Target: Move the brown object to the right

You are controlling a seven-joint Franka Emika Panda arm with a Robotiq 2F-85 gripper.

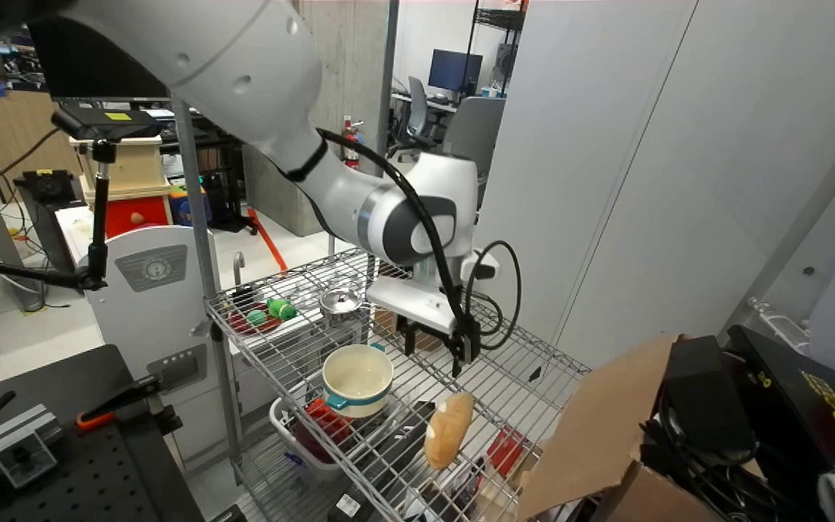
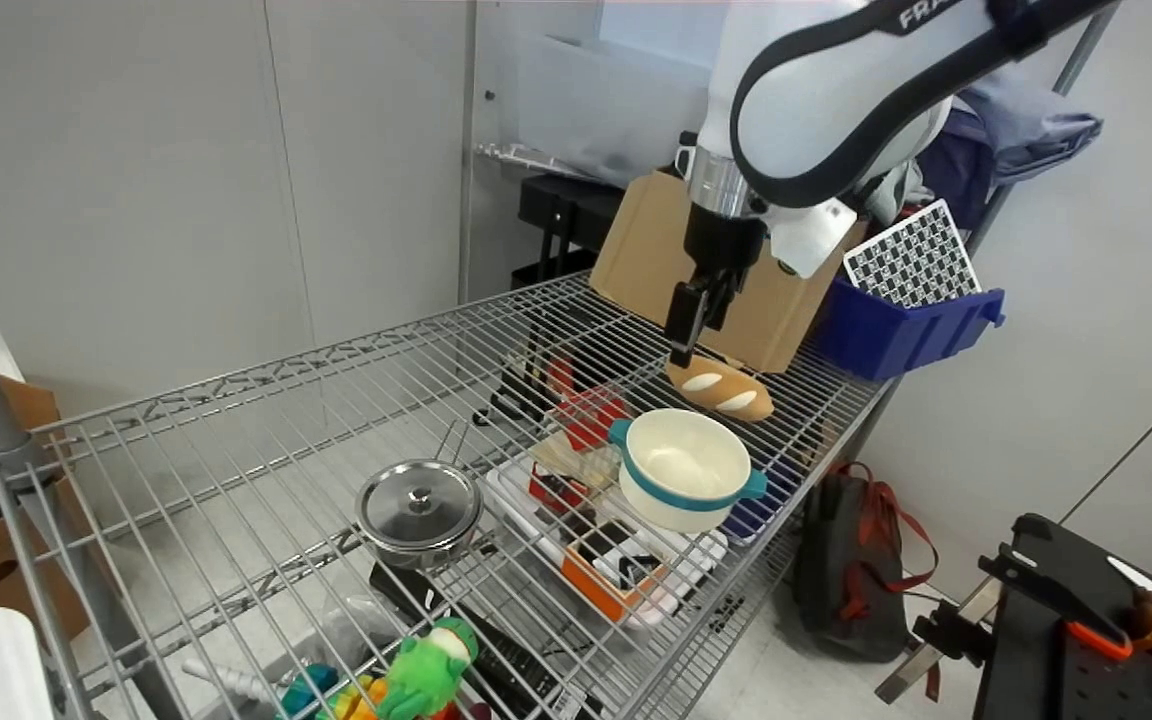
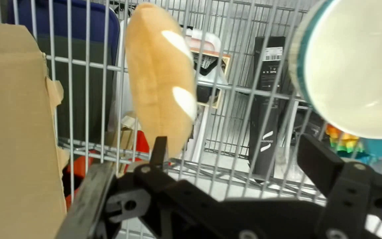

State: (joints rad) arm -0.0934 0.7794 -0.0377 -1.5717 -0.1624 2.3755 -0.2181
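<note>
The brown object (image 1: 449, 429) is a small bread-like loaf with pale slashes. It lies on the wire shelf (image 1: 417, 373); it also shows in an exterior view (image 2: 721, 388) behind the cream bowl and in the wrist view (image 3: 161, 79) at upper left. My gripper (image 1: 432, 359) is open and empty, above the shelf. In the wrist view my gripper (image 3: 233, 146) has one finger overlapping the loaf's near end and the other below the bowl. In an exterior view my gripper (image 2: 696, 340) appears just above the loaf's end; contact cannot be told.
A cream bowl with teal handles (image 1: 357, 380) stands beside the loaf on the shelf. A cardboard sheet (image 3: 15, 132) stands on the loaf's other side. A lidded metal pot (image 2: 419, 505) and a blue bin (image 2: 906, 335) are also on the shelf.
</note>
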